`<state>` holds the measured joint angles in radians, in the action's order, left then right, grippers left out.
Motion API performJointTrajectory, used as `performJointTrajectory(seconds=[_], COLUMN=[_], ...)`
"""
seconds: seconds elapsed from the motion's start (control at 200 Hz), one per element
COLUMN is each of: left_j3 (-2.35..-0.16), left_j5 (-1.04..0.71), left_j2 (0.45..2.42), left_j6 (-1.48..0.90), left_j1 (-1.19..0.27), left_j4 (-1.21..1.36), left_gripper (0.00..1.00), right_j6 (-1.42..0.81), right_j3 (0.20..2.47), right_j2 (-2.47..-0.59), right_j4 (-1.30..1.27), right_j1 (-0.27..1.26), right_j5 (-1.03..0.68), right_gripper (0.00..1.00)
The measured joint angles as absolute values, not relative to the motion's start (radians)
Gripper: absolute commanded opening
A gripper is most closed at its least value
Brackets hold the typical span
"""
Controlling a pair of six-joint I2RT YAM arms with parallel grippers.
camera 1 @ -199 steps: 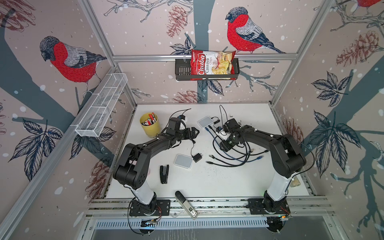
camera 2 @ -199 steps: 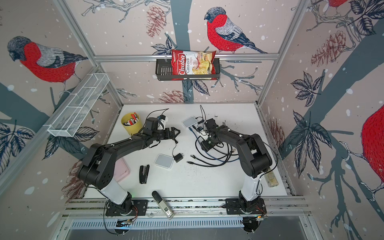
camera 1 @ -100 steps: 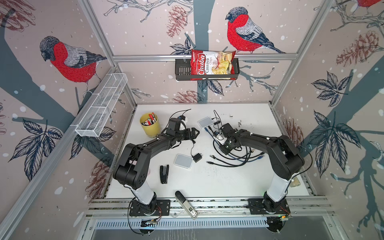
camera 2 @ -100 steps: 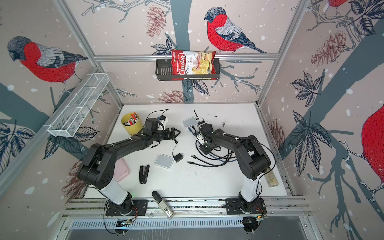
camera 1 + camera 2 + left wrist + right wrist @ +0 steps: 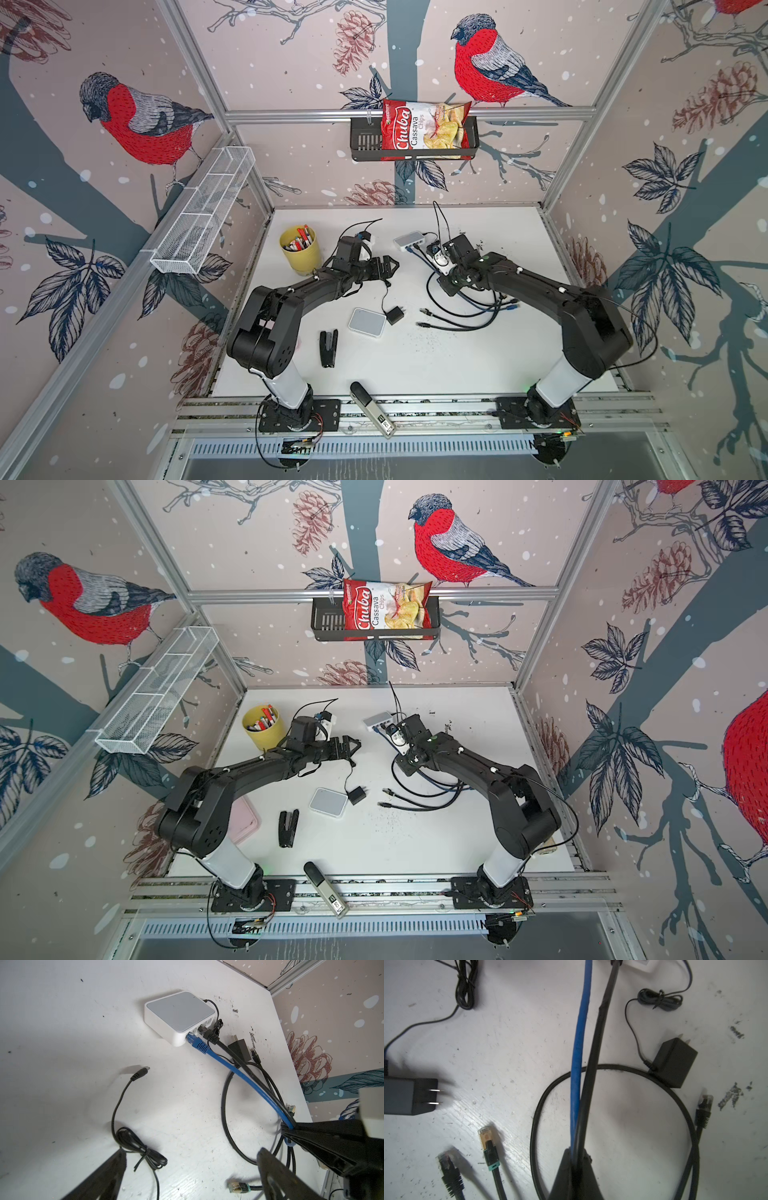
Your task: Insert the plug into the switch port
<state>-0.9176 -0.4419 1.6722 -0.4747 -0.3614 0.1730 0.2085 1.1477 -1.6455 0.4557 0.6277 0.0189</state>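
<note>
The white switch [image 5: 409, 240] [image 5: 378, 720] [image 5: 178, 1016] lies at the back of the table. A blue plug [image 5: 194, 1041] and a black plug [image 5: 209, 1035] sit in its ports. My right gripper [image 5: 576, 1159] [image 5: 449, 286] is shut on the blue cable [image 5: 579, 1043] and the black cable [image 5: 600, 1032] together, some way back from the switch. A gold-tipped loose plug [image 5: 486, 1136] [image 5: 234, 1185] and two black loose plugs [image 5: 446, 1159] [image 5: 705, 1103] lie on the table. My left gripper [image 5: 191, 1167] [image 5: 390, 266] hovers open and holds nothing.
A second white switch [image 5: 368, 322] with a black power adapter [image 5: 395, 316] lies mid-table, and a stapler [image 5: 328, 347] is nearer the front. A yellow pen cup [image 5: 299, 249] stands back left. Another adapter [image 5: 675, 1064] lies among the cable loops, and a barrel connector [image 5: 141, 1073] on the open table left of them.
My right gripper has closed on the blue and black cables and lifted slightly. The left arm has stayed still and open.
</note>
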Motion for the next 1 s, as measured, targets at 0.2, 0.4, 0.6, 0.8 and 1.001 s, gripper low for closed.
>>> performJointTrajectory(seconds=[0.2, 0.4, 0.6, 0.8, 1.001], left_j3=[-0.917, -0.913, -0.911, -0.91, -0.91], left_j5=[-0.441, -0.44, -0.432, -0.417, -0.415], left_j2=[1.674, 1.674, 1.68, 1.685, 1.694], left_j6=[-0.475, -0.475, -0.475, -0.474, -0.472], left_j1=[-0.361, -0.361, -0.362, -0.363, -0.363], left_j4=[0.171, 0.171, 0.17, 0.168, 0.167], left_gripper=[0.97, 0.97, 0.97, 0.97, 0.97], right_j6=[0.181, 0.158, 0.152, 0.152, 0.15], right_j3=[1.148, 1.143, 1.164, 1.179, 1.193], right_j2=[-1.621, -1.63, -1.726, -1.823, -1.913], right_j4=[0.416, 0.344, 0.263, 0.197, 0.166], right_j1=[0.634, 0.637, 0.662, 0.681, 0.682], right_j5=[0.008, -0.002, -0.005, -0.011, -0.017], right_gripper=[0.04, 0.04, 0.04, 0.05, 0.08])
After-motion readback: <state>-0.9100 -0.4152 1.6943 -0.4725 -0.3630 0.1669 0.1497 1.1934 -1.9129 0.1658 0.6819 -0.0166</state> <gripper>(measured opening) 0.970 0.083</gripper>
